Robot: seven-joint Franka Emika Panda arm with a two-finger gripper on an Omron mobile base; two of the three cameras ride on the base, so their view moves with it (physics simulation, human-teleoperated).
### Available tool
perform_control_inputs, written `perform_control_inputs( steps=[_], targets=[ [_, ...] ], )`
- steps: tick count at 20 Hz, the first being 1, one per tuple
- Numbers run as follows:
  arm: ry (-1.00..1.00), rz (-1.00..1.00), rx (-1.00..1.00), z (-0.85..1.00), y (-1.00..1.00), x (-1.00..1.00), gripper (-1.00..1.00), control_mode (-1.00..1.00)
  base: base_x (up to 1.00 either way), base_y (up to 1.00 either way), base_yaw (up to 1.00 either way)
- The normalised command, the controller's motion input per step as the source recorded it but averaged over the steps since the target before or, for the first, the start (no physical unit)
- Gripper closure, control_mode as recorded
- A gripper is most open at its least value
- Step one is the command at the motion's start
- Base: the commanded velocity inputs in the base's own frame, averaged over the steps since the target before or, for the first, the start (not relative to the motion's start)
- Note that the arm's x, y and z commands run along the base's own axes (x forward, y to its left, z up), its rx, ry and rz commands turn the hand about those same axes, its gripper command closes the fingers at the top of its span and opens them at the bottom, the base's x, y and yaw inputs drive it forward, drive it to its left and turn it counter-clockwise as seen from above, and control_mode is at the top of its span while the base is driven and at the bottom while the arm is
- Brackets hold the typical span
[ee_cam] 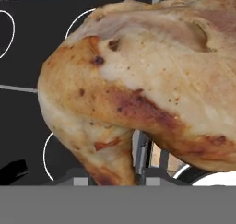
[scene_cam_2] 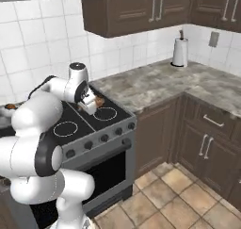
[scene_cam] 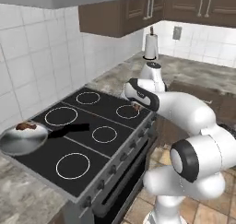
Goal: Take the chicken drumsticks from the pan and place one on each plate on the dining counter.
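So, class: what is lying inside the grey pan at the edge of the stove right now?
One browned drumstick lies at the far side of the pan; the rest of its floor looks bare. A second drumstick is up in the tool over the stove.

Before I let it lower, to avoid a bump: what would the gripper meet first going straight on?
Probably the black glass stovetop beyond the golden-brown roasted chicken drumstick held in the gripper; depth is unclear.
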Motion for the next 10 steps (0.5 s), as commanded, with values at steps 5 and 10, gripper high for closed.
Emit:
perform_control_inputs(
  steps=[5, 10],
  targets=[
    [0.00, 0.00, 0.00, 0.00, 0.00, 0.00, 1.00, 1.00, 0.00, -0.07, -1.00],
    [0.00, 0.00, 0.00, 0.00, 0.00, 0.00, 1.00, 1.00, 0.00, -0.05, -1.00]
  ],
)
